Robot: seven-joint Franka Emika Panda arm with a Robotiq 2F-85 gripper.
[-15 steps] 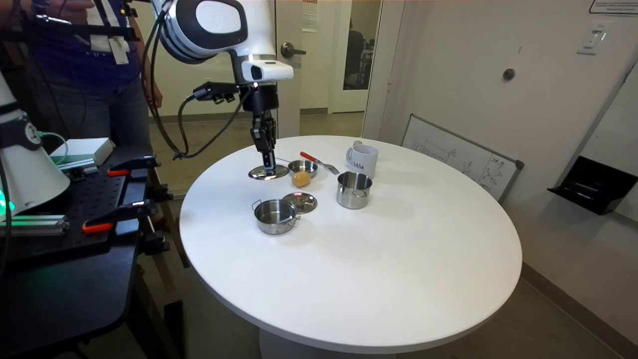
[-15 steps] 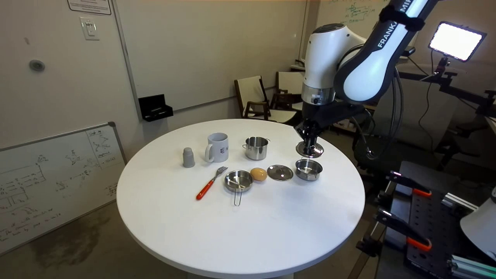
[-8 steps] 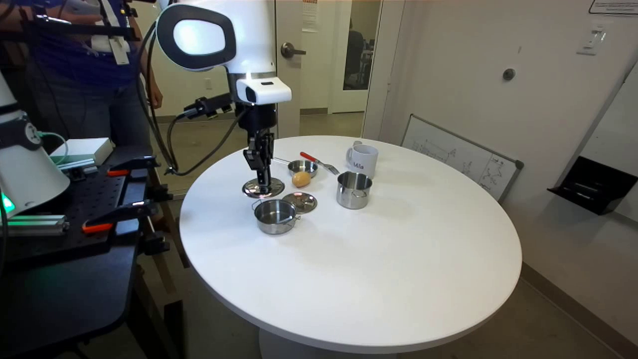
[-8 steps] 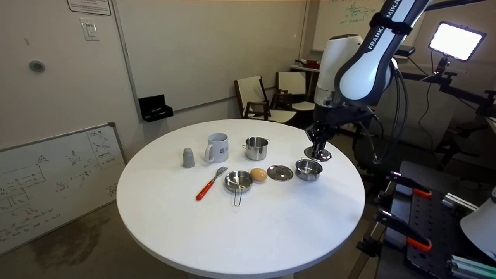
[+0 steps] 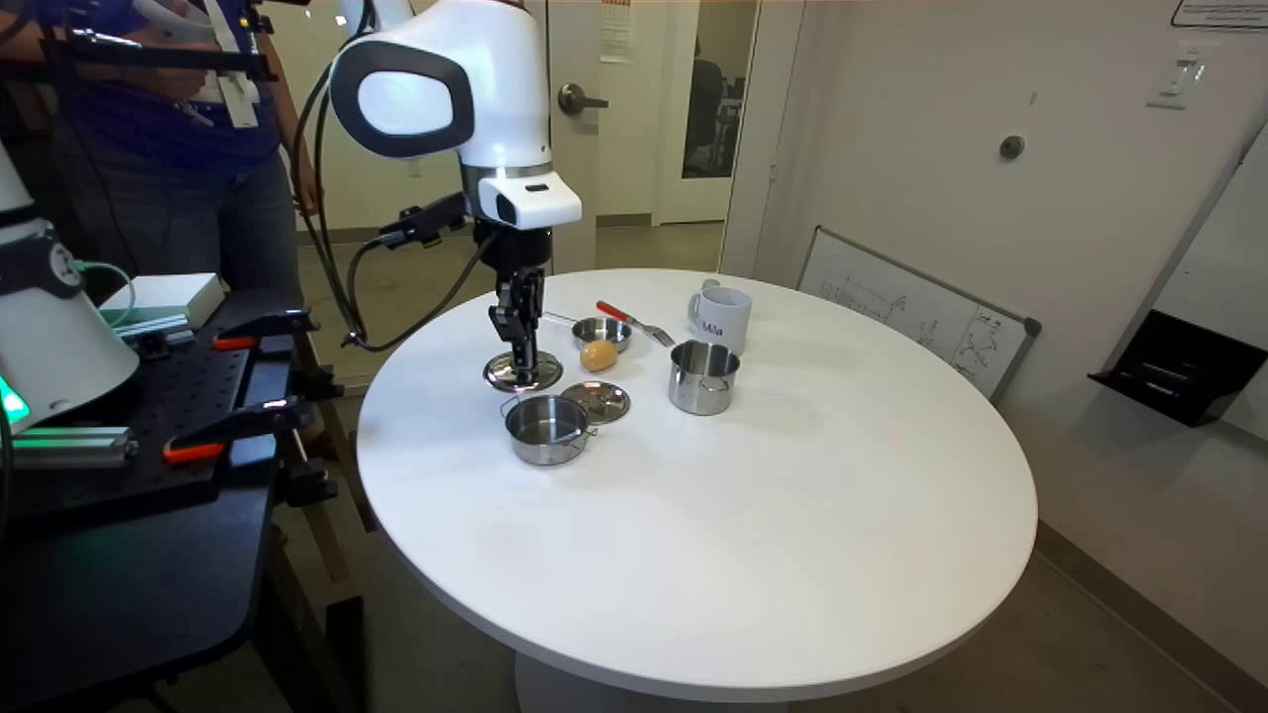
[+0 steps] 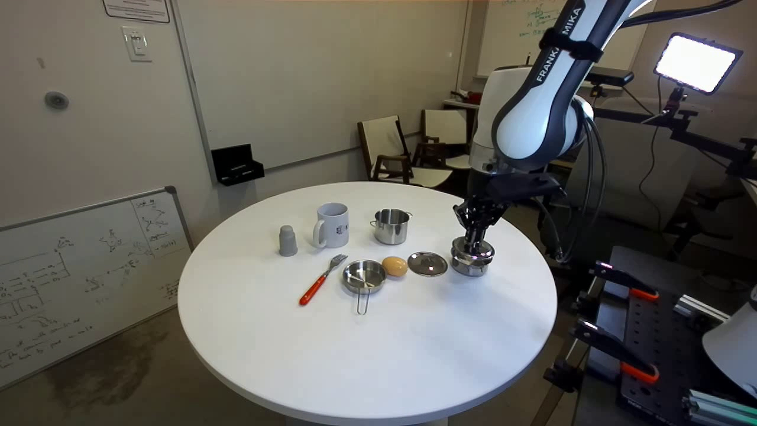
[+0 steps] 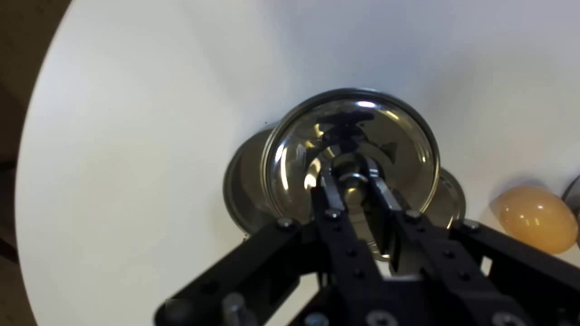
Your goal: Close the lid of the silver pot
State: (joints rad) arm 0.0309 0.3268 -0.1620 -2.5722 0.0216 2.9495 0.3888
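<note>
One tall pot (image 6: 390,229) stands well left of the jaws in an exterior view; egg (image 6: 395,266) and second lid (image 6: 427,260) lie nearer; the gripper (image 6: 473,247), clamped on the lid (image 6: 484,253), hangs lower there than half a second ago, the lid now hiding the mouth of the low pot (image 6: 469,270).

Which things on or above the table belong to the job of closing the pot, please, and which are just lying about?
Part of the job:
gripper
lid, held by the gripper
shallow silver pot, probably the target, the lid being close by

Just lying about, it seems:
taller pot
loose lid
pan
egg
fork
mug
grey container
</note>
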